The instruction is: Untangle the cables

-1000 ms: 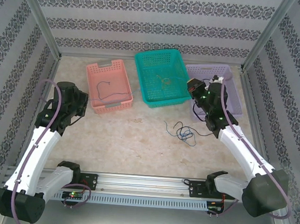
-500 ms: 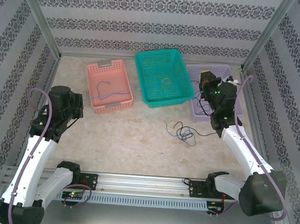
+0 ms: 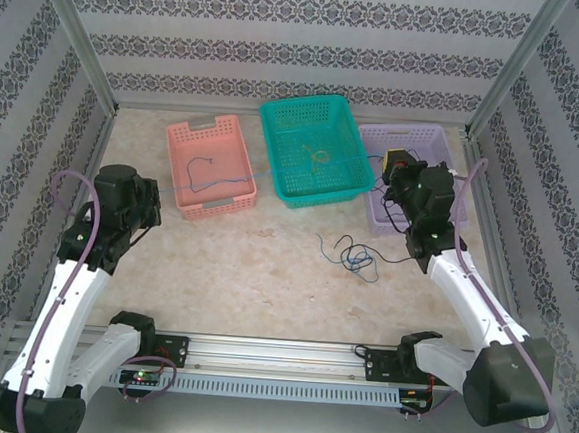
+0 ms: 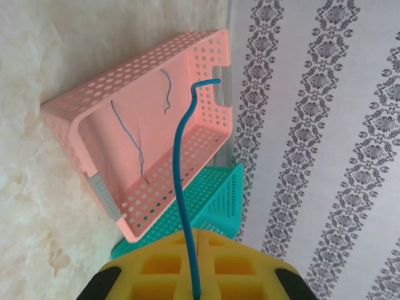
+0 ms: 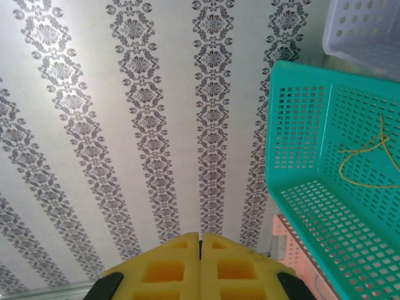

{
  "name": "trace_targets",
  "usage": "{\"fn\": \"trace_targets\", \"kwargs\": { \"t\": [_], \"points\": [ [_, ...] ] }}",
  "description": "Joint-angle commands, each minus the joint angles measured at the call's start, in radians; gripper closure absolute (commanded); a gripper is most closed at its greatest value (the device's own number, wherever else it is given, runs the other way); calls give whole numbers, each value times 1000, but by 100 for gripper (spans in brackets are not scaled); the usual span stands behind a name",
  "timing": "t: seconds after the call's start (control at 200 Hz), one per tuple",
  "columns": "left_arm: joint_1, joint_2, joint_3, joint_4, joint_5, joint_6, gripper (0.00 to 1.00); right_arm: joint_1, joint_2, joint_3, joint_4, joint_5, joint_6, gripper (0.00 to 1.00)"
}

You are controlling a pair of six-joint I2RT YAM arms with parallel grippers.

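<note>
Left gripper (image 4: 197, 269), clamped on a blue cable (image 4: 177, 156), is holding it ahead over the pink basket (image 4: 156, 56); right gripper (image 5: 200, 262) closed. Next: likely releasing it.

Pink basket (image 3: 178, 173), teal basket (image 3: 338, 175), lavender basket (image 3: 396, 140) — blue cable (image 4: 177, 162), yellow left tool (image 4: 196, 237) — grey floral-striped white walls (image 3: 283, 45).

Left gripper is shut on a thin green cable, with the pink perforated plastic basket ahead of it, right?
Not quite. The thin cable in the shut left gripper is blue, not green; the left wrist view shows it. The pink perforated plastic basket is ahead, as you said.
</note>
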Motion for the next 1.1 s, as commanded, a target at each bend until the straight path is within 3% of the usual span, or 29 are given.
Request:
{"fn": "trace_targets", "kwargs": {
  "t": [0.0,0.15,0.28,0.649,0.779,0.939,1.094],
  "points": [
    [11,34,13,114,-72,70,100,54,-68,3,-101,40,-110,100],
    [58,133,21,246,6,155,100,175,-127,-106,-88,115,-112,100],
    [114,288,137,273,92,385,100,265,-97,-94,-95,132,-191,100],
    [132,796,591,195,319,969,100,404,274,214,-100,47,-395,100],
    [133,1006,810,75,405,1149,100,457,439,368,-119,12,-443,100],
    [132,1199,1033,-128,389,1285,100,499,646,568,-149,-49,-477,100],
    [131,1294,1122,-204,319,1357,100,529,813,754,-213,-101,-510,100]
  ]
}}
